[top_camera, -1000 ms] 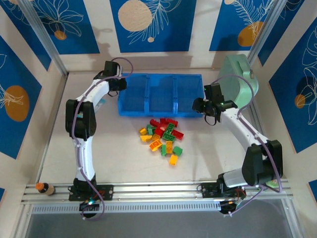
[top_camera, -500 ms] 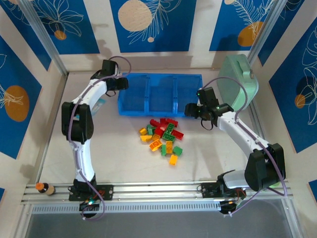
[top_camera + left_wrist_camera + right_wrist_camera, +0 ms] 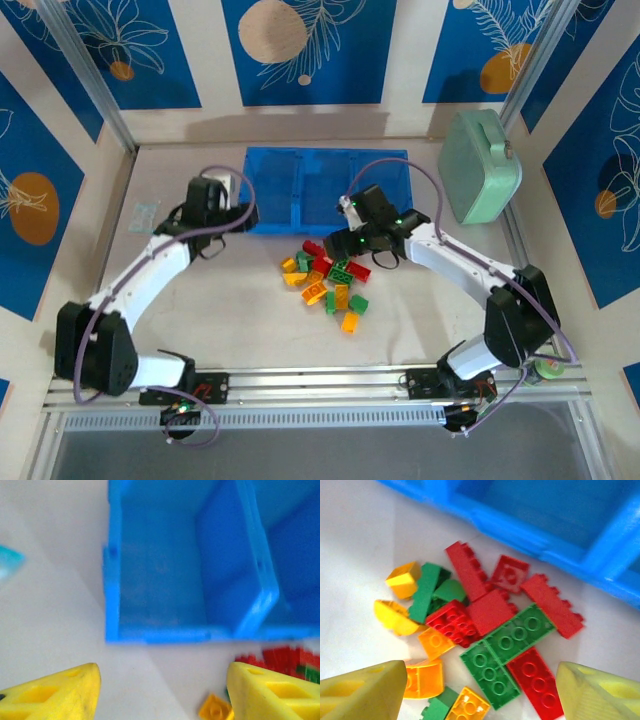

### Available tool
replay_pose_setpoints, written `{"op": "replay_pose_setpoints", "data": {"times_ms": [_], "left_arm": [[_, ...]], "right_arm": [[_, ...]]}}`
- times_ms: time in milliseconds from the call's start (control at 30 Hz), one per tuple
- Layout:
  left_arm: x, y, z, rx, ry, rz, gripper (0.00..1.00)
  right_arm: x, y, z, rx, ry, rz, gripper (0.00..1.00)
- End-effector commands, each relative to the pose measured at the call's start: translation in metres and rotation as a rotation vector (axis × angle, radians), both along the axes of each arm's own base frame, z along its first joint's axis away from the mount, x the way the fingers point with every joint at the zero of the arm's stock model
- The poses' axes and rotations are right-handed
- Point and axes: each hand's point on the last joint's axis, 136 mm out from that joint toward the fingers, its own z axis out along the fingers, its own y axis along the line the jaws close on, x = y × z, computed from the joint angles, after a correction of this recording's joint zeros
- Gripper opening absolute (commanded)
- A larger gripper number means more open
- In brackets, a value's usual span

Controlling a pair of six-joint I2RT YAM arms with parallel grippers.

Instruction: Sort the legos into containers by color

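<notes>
Nothing is sorted yet. The legos point(image 3: 328, 280) lie in one mixed heap on the table point(image 3: 420, 320), just near of the tray point(image 3: 300, 160), and its three compartments look bare, so we judge the whole job is left to do.

Our left gripper point(image 3: 240, 212) hangs at the tray's near-left corner, fingers apart and holding nothing. Our right gripper point(image 3: 338, 243) hovers over the heap's far edge, also spread and empty.

The top view gives us the whole layout but blurs the bricks. The right wrist view picks out single pieces: a long red brick point(image 3: 552, 605) beside the tray wall, a green plate point(image 3: 520, 632), and an orange brick point(image 3: 435, 642). The left wrist view looks straight into the left compartment point(image 3: 160, 580), which has nothing in it.
</notes>
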Motion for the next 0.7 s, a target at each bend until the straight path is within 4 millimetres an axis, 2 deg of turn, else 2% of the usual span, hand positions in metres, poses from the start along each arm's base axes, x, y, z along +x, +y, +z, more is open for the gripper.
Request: {"op": "replay_pose_setpoints", "data": {"times_ms": [0, 167, 300, 400, 467, 667], "left_arm": [[-0.035, -0.015, -0.003, -0.048, -0.016, -0.042, 0.68], [-0.085, -0.016, -0.017, -0.056, 0.001, -0.069, 0.68], [-0.111, -0.007, -0.021, -0.092, -0.019, -0.063, 0.68], [-0.126, 0.001, -0.021, -0.101, -0.037, -0.059, 0.69], [-0.133, 0.005, -0.024, -0.104, -0.033, -0.059, 0.69], [-0.149, 0.009, -0.026, -0.152, -0.029, -0.053, 0.69]], "right_arm": [[-0.01, 0.024, 0.007, 0.027, 0.016, 0.159, 0.79], [-0.009, 0.041, -0.008, -0.025, 0.056, 0.233, 0.78], [-0.012, 0.052, -0.024, -0.103, 0.065, 0.283, 0.76], [-0.013, 0.058, -0.037, -0.166, 0.08, 0.321, 0.72], [-0.014, 0.062, -0.044, -0.188, 0.089, 0.342, 0.66], [-0.009, 0.062, -0.057, -0.264, 0.062, 0.356, 0.64]]}}
